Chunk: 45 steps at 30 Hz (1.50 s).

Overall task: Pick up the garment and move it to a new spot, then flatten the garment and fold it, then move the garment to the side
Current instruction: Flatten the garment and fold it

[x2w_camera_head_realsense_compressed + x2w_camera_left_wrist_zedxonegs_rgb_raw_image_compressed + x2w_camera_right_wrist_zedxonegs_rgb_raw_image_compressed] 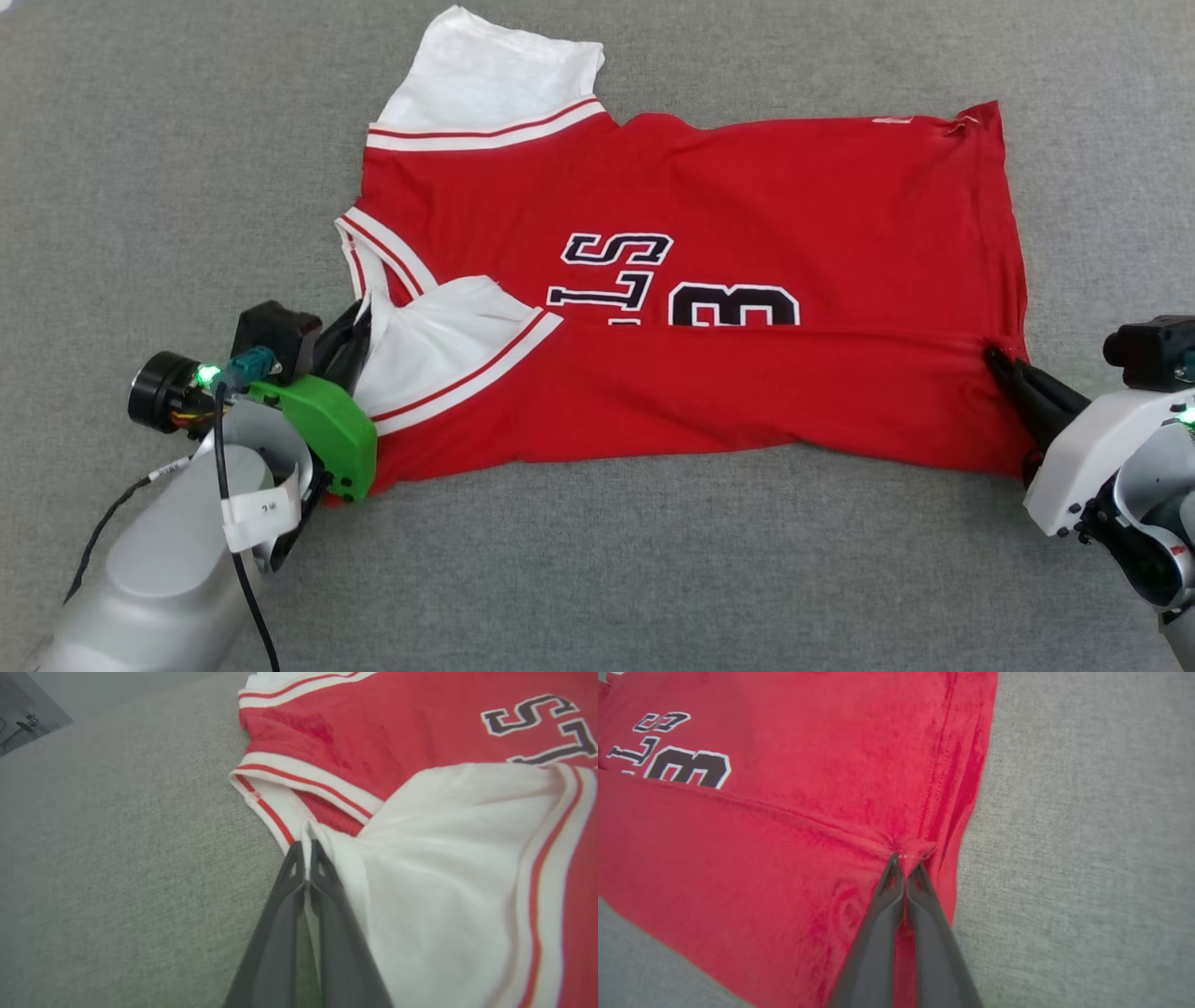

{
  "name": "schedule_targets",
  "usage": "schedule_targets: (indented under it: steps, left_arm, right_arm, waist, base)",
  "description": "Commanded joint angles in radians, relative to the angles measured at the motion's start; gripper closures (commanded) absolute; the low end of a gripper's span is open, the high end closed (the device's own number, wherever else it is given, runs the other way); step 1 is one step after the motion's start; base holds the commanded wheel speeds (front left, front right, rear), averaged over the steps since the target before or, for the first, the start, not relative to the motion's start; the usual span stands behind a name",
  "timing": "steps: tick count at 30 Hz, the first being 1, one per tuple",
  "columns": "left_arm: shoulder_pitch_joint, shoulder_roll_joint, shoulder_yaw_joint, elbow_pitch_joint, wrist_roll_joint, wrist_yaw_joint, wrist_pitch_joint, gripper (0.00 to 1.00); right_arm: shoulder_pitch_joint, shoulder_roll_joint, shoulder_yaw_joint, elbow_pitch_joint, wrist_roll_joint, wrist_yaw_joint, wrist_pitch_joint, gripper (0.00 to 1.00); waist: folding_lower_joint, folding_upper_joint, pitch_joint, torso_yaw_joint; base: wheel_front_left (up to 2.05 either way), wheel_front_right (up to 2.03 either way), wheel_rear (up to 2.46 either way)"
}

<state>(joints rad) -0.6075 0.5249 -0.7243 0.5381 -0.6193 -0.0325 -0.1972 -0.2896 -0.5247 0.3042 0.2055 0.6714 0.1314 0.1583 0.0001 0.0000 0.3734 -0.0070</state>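
Observation:
The garment (747, 187), a red jersey shirt with white sleeves and black lettering, lies spread on the grey surface with its near long edge folded over the chest print. My left gripper (362, 322) is shut on the white fabric by the collar and near sleeve; in the left wrist view the garment (420, 765) has white cloth pinched between the tips of the left gripper (306, 851). My right gripper (997, 357) is shut on a bunch of red hem at the fold's right end. The right wrist view has the right gripper (905, 864) pinching the garment (784, 788).
A grey fabric-covered surface (140, 140) stretches all around the shirt. The far sleeve (485, 75) sticks out toward the far edge. A dark floor corner (23, 714) lies beyond the surface's edge in the left wrist view.

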Motion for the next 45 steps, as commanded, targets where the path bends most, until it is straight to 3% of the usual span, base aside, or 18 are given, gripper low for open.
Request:
schedule_targets:
  steps: [1, 8, 9, 10, 11, 12, 18, 23, 37, 41, 45]
  left_arm:
    - [-0.016, -0.012, -0.009, 0.034, -0.002, -0.012, -0.012, 1.00]
    - [-0.018, -0.057, -0.038, 0.152, -0.001, -0.051, -0.036, 1.00]
    - [-0.017, -0.061, -0.037, 0.163, -0.004, -0.054, -0.040, 0.87]
    - [-0.018, -0.061, -0.035, 0.170, -0.002, -0.054, -0.045, 0.00]
    - [-0.020, -0.062, -0.032, 0.173, -0.001, -0.054, -0.048, 0.00]
    - [-0.020, -0.062, -0.026, 0.173, -0.003, -0.055, -0.052, 0.00]
    - [-0.047, -0.013, 0.013, 0.118, 0.006, -0.048, -0.060, 0.00]
    - [-0.080, 0.029, 0.027, 0.014, -0.034, -0.054, 0.052, 0.00]
    - [-0.127, 0.135, -0.030, -0.170, -0.360, -0.091, 0.781, 0.00]
    - [-0.111, 0.147, -0.068, -0.188, -0.389, -0.085, 0.901, 0.00]
    - [-0.084, 0.139, -0.090, -0.185, -0.402, -0.077, 0.936, 0.00]
  right_arm:
    - [-0.021, 0.003, 0.013, 0.017, -0.006, -0.001, -0.006, 1.00]
    - [-0.042, 0.006, 0.052, 0.076, 0.011, -0.001, -0.035, 1.00]
    - [-0.042, 0.009, 0.054, 0.079, 0.020, -0.001, -0.041, 1.00]
    - [-0.041, 0.010, 0.056, 0.081, 0.025, -0.001, -0.045, 0.60]
    - [-0.041, 0.010, 0.056, 0.080, 0.027, -0.001, -0.052, 0.09]
    - [-0.038, 0.009, 0.054, 0.076, 0.031, -0.001, -0.063, 0.00]
    - [-0.006, -0.006, 0.029, 0.034, 0.031, -0.001, -0.103, 0.00]
    - [0.029, -0.016, 0.006, 0.000, 0.013, -0.001, -0.105, 0.00]
    - [0.067, 0.004, -0.021, -0.024, -0.006, -0.001, -0.032, 0.00]
    - [0.060, 0.012, -0.021, -0.024, -0.005, -0.001, -0.027, 0.00]
    - [0.046, 0.020, -0.019, -0.019, -0.006, -0.001, -0.027, 0.00]
  waist:
    - [-0.0001, 0.0000, 0.018, -0.009]
    - [-0.0001, 0.0000, 0.002, -0.004]
    - [-0.0001, 0.0000, -0.006, -0.003]
    - [-0.0001, 0.0000, -0.015, -0.001]
    - [-0.0001, 0.0000, -0.023, 0.002]
    - [-0.0001, 0.0000, -0.033, 0.005]
    - [-0.0001, 0.0000, -0.089, 0.028]
    - [-0.0001, 0.0000, -0.124, 0.045]
    - [-0.0001, 0.0000, -0.138, 0.042]
    - [-0.0001, 0.0000, -0.125, 0.032]
    - [-0.0001, 0.0000, -0.108, 0.020]
  base:
    - [0.00, 0.00, 0.00]
    - [0.00, 0.00, 0.00]
    - [0.00, 0.00, 0.00]
    - [0.00, 0.00, 0.00]
    - [0.00, 0.00, 0.00]
    - [0.00, 0.00, 0.00]
    - [0.00, 0.00, 0.00]
    - [0.00, 0.00, 0.00]
    - [0.00, 0.00, 0.00]
    - [0.00, 0.00, 0.00]
    - [0.00, 0.00, 0.00]
